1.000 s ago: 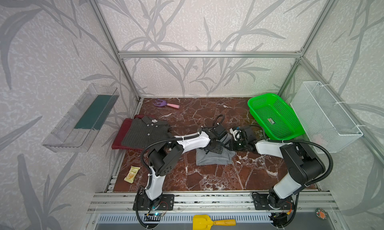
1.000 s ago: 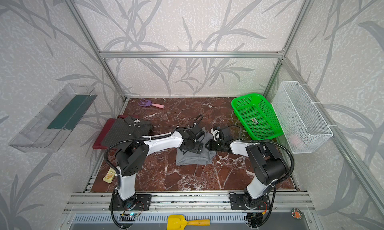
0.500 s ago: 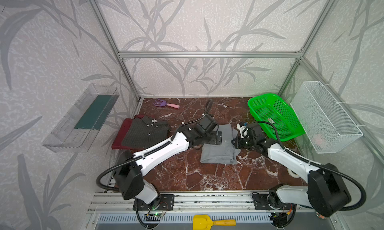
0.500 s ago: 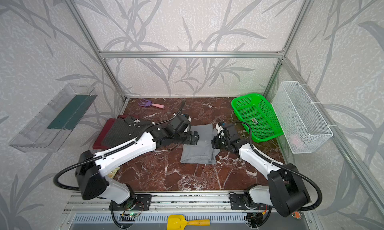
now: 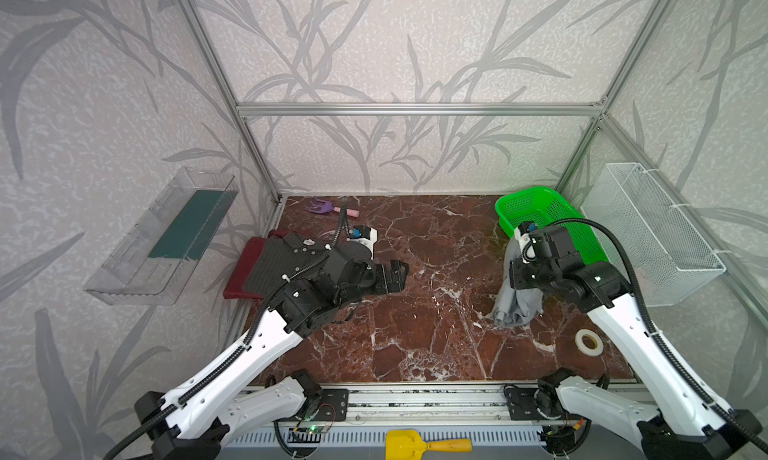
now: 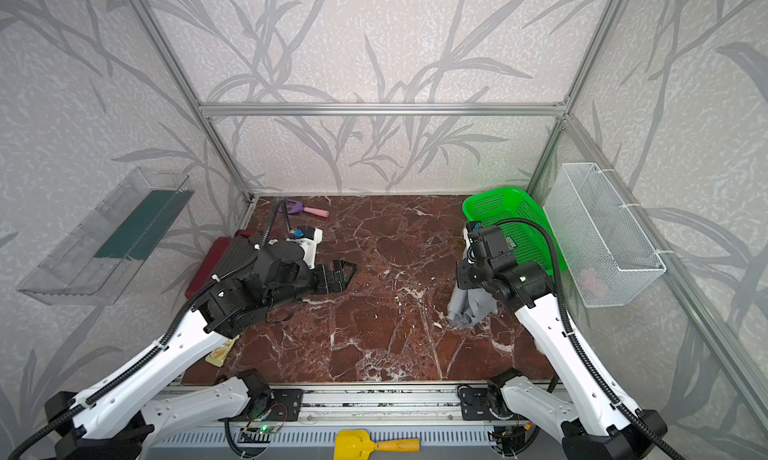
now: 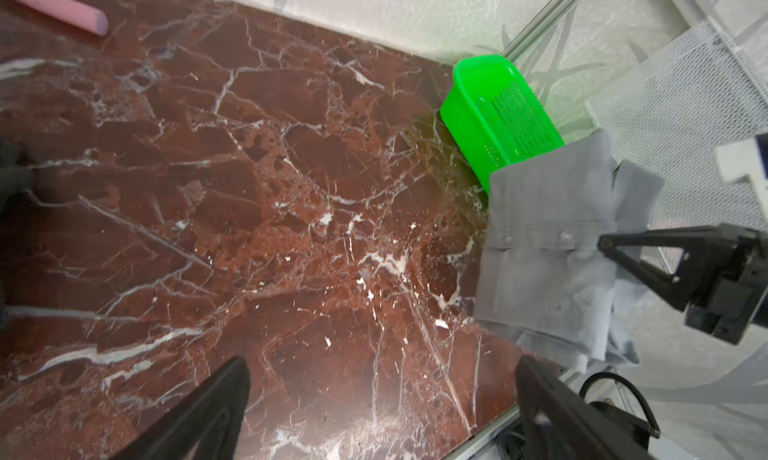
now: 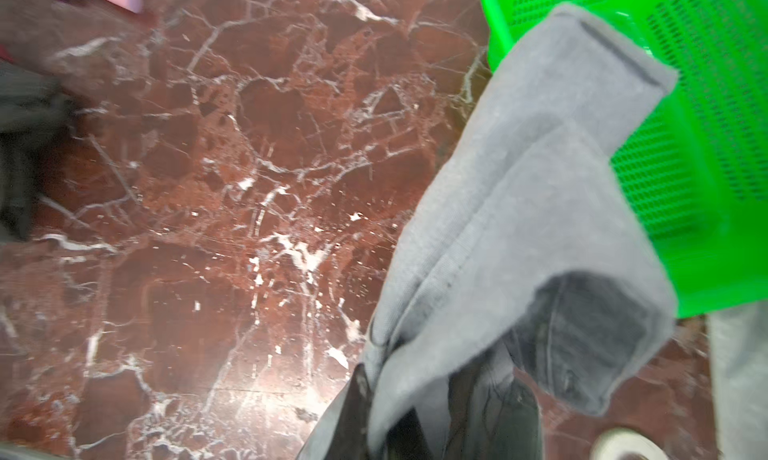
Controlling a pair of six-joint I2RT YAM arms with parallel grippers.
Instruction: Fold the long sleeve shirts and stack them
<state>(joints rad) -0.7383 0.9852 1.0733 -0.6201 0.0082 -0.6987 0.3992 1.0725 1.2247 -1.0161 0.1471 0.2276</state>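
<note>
On the right of the worktop (image 5: 415,320), the light grey shirt (image 5: 515,308) is being held hanging long-axis-down by the closed right hand (image 7: 604,244), well apart from the dark pinstriped shirt (image 5: 286,258) on the maroon shirt (image 5: 243,266) near the open left hand (image 5: 392,276).

Red-brown marble tabletop with white veining (image 5: 415,312), flat. Far left corner: small toy rake, purple head and pink handle (image 5: 332,207); left edge: folded maroon shirt (image 5: 243,266) flat on the marble, with a dark grey pinstriped shirt (image 5: 282,262) lying on top of it. Far right corner: green plastic mesh basket (image 5: 500,217); near right: roll of white tape (image 5: 589,342) lying flat; near left: small yellow packet (image 6: 220,351).
</note>
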